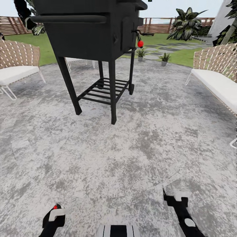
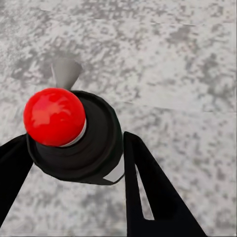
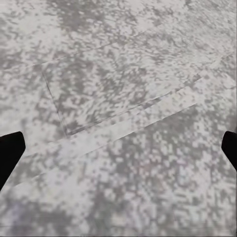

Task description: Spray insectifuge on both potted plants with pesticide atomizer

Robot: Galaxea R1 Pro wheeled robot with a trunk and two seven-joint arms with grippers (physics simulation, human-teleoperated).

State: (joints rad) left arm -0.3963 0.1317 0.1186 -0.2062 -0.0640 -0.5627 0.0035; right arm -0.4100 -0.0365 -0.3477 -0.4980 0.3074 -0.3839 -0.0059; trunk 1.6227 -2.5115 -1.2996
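While the left gripper (image 2: pixel 74 150) clasps the pesticide atomizer (image 2: pixel 94 140) and the right gripper (image 3: pixel 118 148) hangs spread and empty, the black grill (image 1: pixel 95 33) stands between the robot and the potted plants (image 1: pixel 141 53) at the patio's (image 1: pixel 148 138) far edge, so driving straight could clip its legs.

Mottled grey patio (image 1: pixel 138 138) under black grill (image 1: pixel 95 39), 2 wicker chairs (image 1: pixel 16 65).

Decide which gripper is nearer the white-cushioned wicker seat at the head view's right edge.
Right. The right gripper, open, hangs over the patio on the seat's side; the left gripper, holding the pesticide atomizer, sits across the robot's front, farther away.
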